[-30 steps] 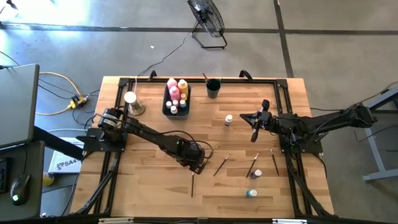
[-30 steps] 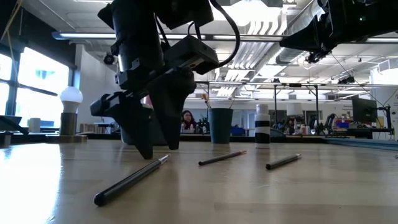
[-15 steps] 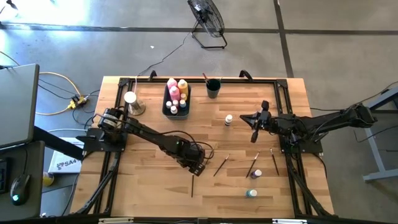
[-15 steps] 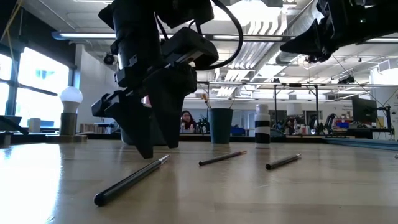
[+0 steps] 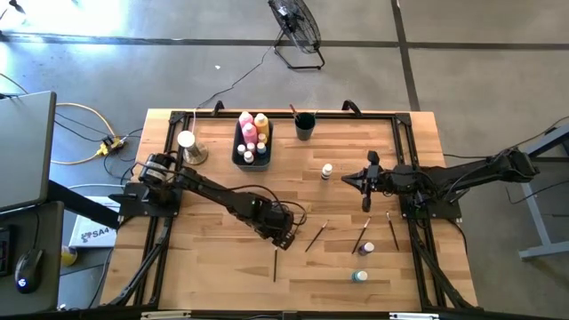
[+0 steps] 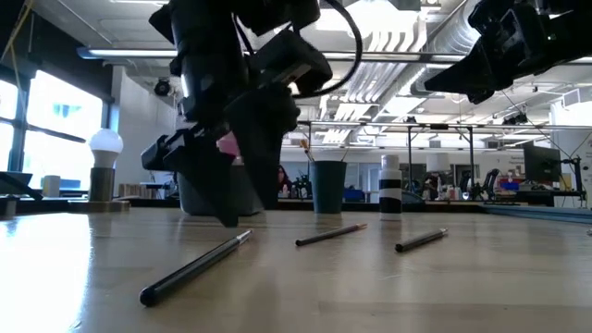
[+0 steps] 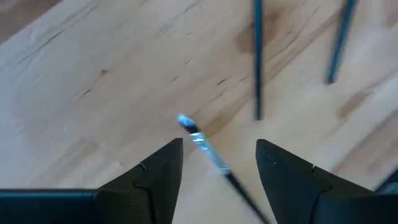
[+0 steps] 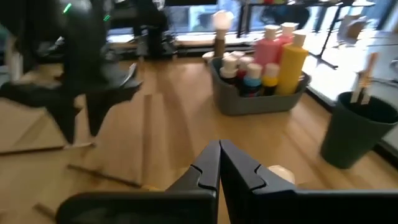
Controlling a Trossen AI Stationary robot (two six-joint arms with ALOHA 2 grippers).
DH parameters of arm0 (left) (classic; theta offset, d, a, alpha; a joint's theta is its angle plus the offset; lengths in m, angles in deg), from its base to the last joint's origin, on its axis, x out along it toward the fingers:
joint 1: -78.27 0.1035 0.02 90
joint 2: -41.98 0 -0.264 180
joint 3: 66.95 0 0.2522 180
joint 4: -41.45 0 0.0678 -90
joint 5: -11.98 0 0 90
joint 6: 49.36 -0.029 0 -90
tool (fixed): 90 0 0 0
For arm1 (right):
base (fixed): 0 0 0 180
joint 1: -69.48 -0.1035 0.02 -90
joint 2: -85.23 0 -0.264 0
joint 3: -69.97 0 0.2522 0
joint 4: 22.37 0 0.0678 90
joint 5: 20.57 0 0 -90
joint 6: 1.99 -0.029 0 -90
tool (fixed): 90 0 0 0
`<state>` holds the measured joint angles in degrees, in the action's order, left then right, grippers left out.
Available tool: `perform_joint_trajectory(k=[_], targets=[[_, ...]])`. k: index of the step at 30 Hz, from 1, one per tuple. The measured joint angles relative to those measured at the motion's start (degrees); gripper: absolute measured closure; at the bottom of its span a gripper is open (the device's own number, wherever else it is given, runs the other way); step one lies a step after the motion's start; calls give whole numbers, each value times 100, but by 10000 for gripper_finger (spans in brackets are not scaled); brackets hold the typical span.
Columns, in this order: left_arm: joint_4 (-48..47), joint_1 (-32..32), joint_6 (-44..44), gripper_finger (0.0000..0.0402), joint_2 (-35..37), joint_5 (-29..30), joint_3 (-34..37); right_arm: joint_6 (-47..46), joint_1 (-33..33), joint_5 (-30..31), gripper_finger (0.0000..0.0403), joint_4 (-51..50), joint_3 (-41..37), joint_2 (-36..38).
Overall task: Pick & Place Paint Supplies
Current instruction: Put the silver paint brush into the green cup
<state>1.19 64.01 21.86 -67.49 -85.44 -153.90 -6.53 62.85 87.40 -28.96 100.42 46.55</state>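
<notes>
Wooden tabletop (image 5: 222,276) carries a partly sorted set of paint supplies. Done so far, judging by how things lie: the dark bin (image 5: 238,158) toward 11 o'clock of the tabletop holds two pink squeeze bottles (image 5: 247,125), the yellow squeeze bottle (image 5: 261,124) and a few small white-capped bottles (image 5: 249,156). The dark cup (image 5: 305,125) near 12 o'clock has two brush handles (image 5: 293,110) standing in it.

Left to do: four brushes lie loose on the wood. One brush (image 5: 275,264) is at about 6 o'clock, a second brush (image 5: 316,236) is just right of centre, a third brush (image 5: 362,236) and a fourth brush (image 5: 391,228) are toward 4 o'clock. Three small bottles also stand loose: a white-capped bottle (image 5: 327,171) near centre, another bottle (image 5: 368,249) at 4 o'clock, and a teal bottle (image 5: 358,276) at 5 o'clock.

Left gripper (image 7: 219,155) hangs low over the 6 o'clock brush, jaws apart and straddling its metal-tipped end (image 7: 194,134); nothing is clamped yet. Judgement: this is the start of a brush pick.

Right gripper (image 5: 367,201) hovers at about 3 o'clock with its fingers pressed together and empty, waiting.

Rough estimate: about half of the items are put away, seven are outstanding.
</notes>
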Motion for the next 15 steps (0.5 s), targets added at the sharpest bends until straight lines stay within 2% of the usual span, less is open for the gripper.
perform_joint_trajectory(k=[5, 12, 15], targets=[[-204, -55, 655, 202, 185, 346, -109, 0, 0, -436, 401, -106, 0, 0], [-2165, -424, 1165, 202, 78, 1190, -1594, 4, 0, -863, 401, -433, 0, 0], [-2214, -607, 1414, 202, 19, 1721, -2041, 15, 0, -921, 401, -479, 0, 0]])
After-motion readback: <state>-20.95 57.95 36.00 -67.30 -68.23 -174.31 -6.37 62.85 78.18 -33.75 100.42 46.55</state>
